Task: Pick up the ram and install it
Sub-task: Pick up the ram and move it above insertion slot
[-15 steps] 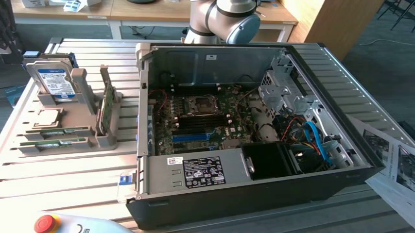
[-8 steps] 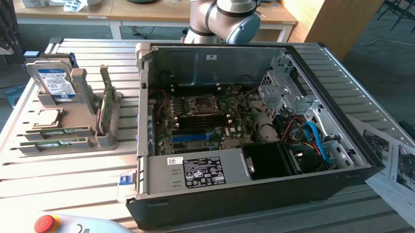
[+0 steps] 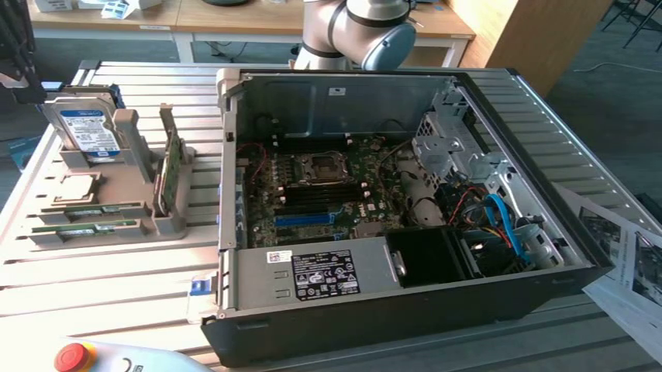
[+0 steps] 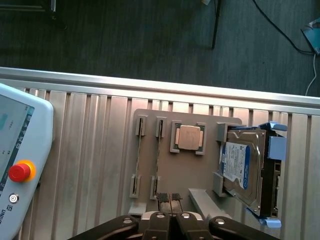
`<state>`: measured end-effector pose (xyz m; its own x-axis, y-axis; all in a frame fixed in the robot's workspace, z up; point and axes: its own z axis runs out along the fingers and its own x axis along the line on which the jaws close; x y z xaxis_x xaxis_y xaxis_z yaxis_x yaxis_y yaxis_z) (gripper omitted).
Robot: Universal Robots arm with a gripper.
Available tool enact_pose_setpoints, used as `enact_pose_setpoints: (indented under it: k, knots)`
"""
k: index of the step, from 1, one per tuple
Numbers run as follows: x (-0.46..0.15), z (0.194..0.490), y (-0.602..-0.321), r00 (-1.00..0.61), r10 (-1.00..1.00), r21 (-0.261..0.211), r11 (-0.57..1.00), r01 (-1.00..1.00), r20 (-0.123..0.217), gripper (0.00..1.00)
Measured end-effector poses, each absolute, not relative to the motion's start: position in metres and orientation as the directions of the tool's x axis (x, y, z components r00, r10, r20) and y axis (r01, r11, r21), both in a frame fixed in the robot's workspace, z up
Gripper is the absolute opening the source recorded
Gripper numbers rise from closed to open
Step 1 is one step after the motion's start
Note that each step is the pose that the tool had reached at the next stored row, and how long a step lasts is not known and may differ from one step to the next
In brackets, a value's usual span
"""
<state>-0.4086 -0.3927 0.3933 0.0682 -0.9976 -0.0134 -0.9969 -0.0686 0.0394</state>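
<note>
An expansion card, a thin green board, stands on end in the grey holder (image 3: pixel 124 194) at the exterior view's left, outside the case. Two rams, green sticks (image 3: pixel 91 210), lie on edge in the holder's low slots. In the wrist view these slots hold thin sticks (image 4: pixel 158 155) seen edge-on. My gripper (image 4: pixel 169 199) hangs above the holder (image 4: pixel 200 170), near the end of those slots. Its fingers are shut together with nothing between them. The motherboard (image 3: pixel 310 194) lies open inside the computer case (image 3: pixel 414 310).
A blue-labelled hard drive (image 3: pixel 88 132) (image 4: pixel 237 162) and a square silver processor (image 3: pixel 76 188) (image 4: pixel 188 137) share the holder. A teach pendant with a red stop button (image 4: pixel 19 171) lies on the slatted table (image 4: pixel 90 150). The arm's joint (image 3: pixel 362 31) rises behind the case.
</note>
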Motion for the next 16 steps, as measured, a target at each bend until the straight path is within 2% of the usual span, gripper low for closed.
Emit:
enact_pose_setpoints:
  k: [16]
  knots:
    - [-0.4081,0.3899,-0.3928,0.068,-0.998,0.038,-0.069,-0.997,-0.013,0.11]
